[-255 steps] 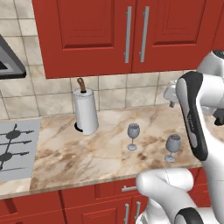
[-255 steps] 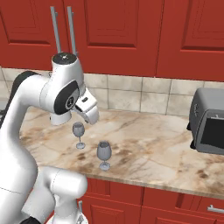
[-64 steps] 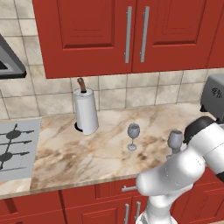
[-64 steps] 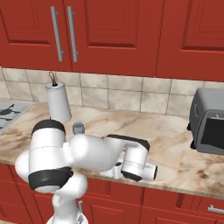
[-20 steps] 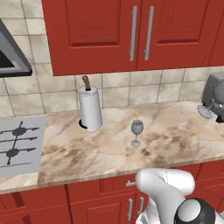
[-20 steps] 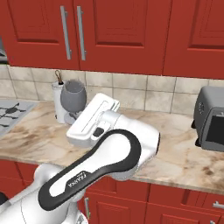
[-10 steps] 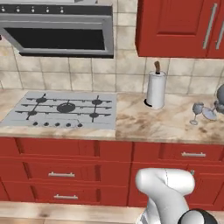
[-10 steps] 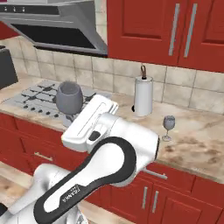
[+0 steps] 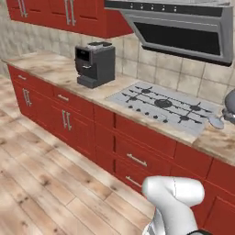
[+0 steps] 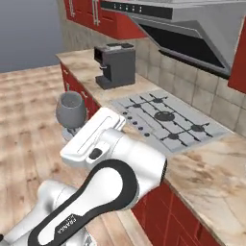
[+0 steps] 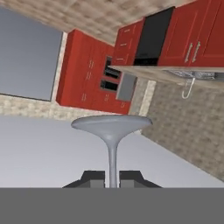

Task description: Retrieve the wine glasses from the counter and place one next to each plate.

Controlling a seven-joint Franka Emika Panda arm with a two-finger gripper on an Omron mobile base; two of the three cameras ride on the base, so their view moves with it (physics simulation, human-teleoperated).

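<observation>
Wine glass (image 10: 71,110) carried in the tool (image 11: 112,177), seen at left centre of the right base frame, bowl upright above the white hand and apart from the desk (image 10: 211,178). In the hand frame, thin stem (image 11: 112,162) clamped between the two dark finger tips (image 11: 94,178) at bottom centre, round foot (image 11: 111,124) spread just above them at mid frame; tool clenched on the stem. At the right edge of the left base frame, a grey rounded bowl and round foot of a wine glass (image 9: 226,110), cut off by the border, beside the hob's far end. Beige marbled desk over red cabinets running diagonally from upper left to lower right in both base frames. Grey gas hob (image 10: 166,120) set into it at centre, with dark grates. Dark coffee machine (image 9: 95,64) standing on the desk at upper left centre of the left base frame, near the hob's left end. Steel range hood (image 9: 183,27) along the top right, above the hob. Beige tiled wall behind. Wooden plank floor (image 9: 41,183) across the lower left of the left base frame. In the hand frame, red cabinets (image 11: 87,74) and a black panel in the upper half, rolled out of level.
</observation>
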